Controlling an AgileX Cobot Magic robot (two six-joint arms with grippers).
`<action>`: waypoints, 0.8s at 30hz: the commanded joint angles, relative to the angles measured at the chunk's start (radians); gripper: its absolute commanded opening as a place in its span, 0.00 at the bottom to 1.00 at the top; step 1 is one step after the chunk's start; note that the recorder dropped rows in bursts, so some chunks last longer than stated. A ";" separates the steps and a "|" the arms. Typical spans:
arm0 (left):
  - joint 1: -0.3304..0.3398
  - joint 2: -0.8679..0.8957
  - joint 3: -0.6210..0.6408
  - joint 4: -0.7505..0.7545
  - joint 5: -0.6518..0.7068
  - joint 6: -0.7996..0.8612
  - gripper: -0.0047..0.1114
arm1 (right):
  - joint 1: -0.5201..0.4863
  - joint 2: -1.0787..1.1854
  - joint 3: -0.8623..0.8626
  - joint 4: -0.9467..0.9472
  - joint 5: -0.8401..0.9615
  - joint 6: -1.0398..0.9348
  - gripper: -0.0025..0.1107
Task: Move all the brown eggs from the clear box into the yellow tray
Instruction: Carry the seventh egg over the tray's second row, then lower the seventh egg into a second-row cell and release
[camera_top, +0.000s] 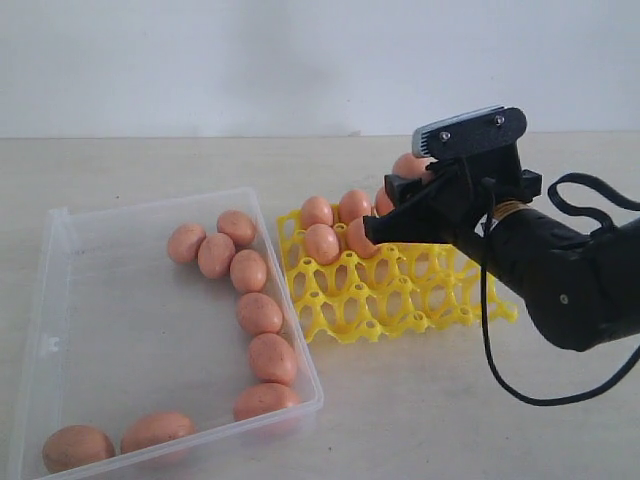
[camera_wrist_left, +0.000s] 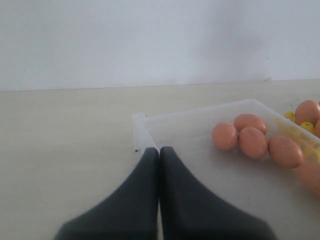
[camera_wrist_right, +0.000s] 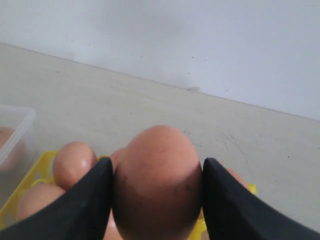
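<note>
My right gripper (camera_top: 368, 232) is shut on a brown egg (camera_top: 357, 240), held over the far part of the yellow tray (camera_top: 400, 300). In the right wrist view the egg (camera_wrist_right: 157, 185) fills the gap between the black fingers (camera_wrist_right: 90, 200). Several brown eggs (camera_top: 322, 243) sit in the tray's far rows. The clear box (camera_top: 130, 320) lies to the left with several eggs (camera_top: 259, 313) along its right side and front. My left gripper (camera_wrist_left: 159, 151) is shut and empty, over the box's corner (camera_wrist_left: 142, 122); it does not show in the exterior view.
The box and tray rest on a pale tabletop (camera_top: 450, 400) before a white wall. A black cable (camera_top: 490, 340) loops from the right arm down over the table, right of the tray.
</note>
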 joint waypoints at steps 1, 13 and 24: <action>-0.004 -0.003 -0.003 -0.005 -0.001 0.001 0.00 | -0.005 0.046 -0.021 -0.008 -0.052 0.047 0.02; -0.004 -0.003 -0.003 -0.005 -0.001 0.001 0.00 | -0.005 0.131 -0.099 -0.020 -0.064 0.125 0.02; -0.004 -0.003 -0.003 -0.005 -0.001 0.001 0.00 | -0.005 0.187 -0.099 0.014 -0.066 0.118 0.02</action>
